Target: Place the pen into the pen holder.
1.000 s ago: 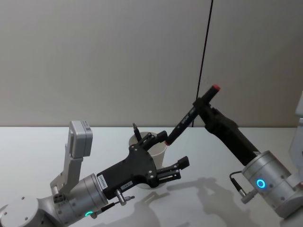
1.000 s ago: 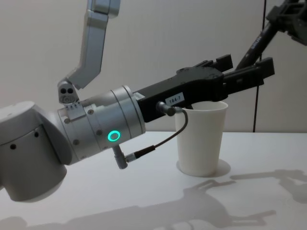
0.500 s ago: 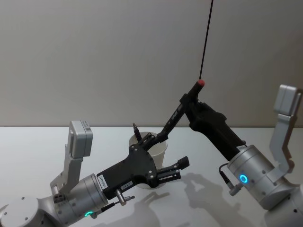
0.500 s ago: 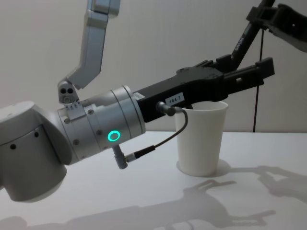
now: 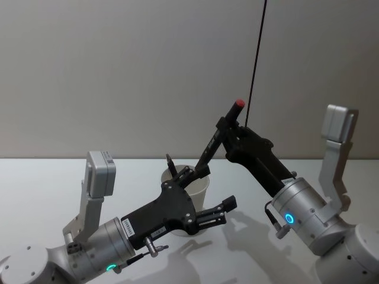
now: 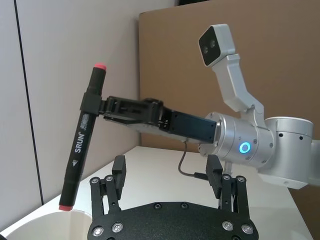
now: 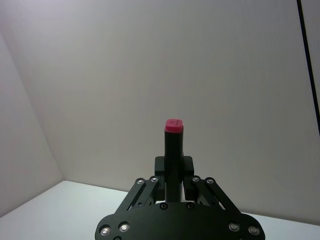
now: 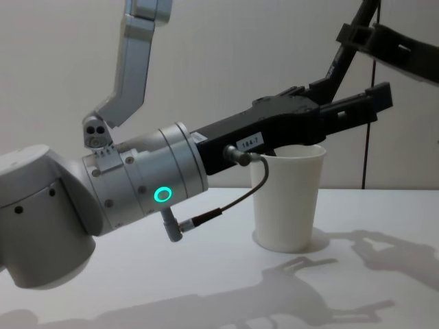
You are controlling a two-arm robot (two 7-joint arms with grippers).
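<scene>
The pen (image 5: 218, 139) is a black marker with red ends, tilted steeply, and my right gripper (image 5: 225, 131) is shut on its upper part. Its lower end hangs just above the rim of the pen holder (image 5: 200, 188), a white paper cup (image 8: 289, 199) on the table. In the left wrist view the pen (image 6: 81, 137) ends right over the cup's rim (image 6: 45, 226). My left gripper (image 5: 208, 188) hovers open at the cup's rim, both fingers on one side. The right wrist view looks along the pen's red cap (image 7: 174, 126).
A white table (image 5: 35, 177) carries the cup, with a plain wall behind it. A thin black cable (image 5: 256, 59) runs down the wall behind the pen. The left arm's body (image 8: 137, 185) fills the near left of the table.
My right arm has swung left with the pen, bringing it more upright and its lower end over the cup. The left arm has not moved.
</scene>
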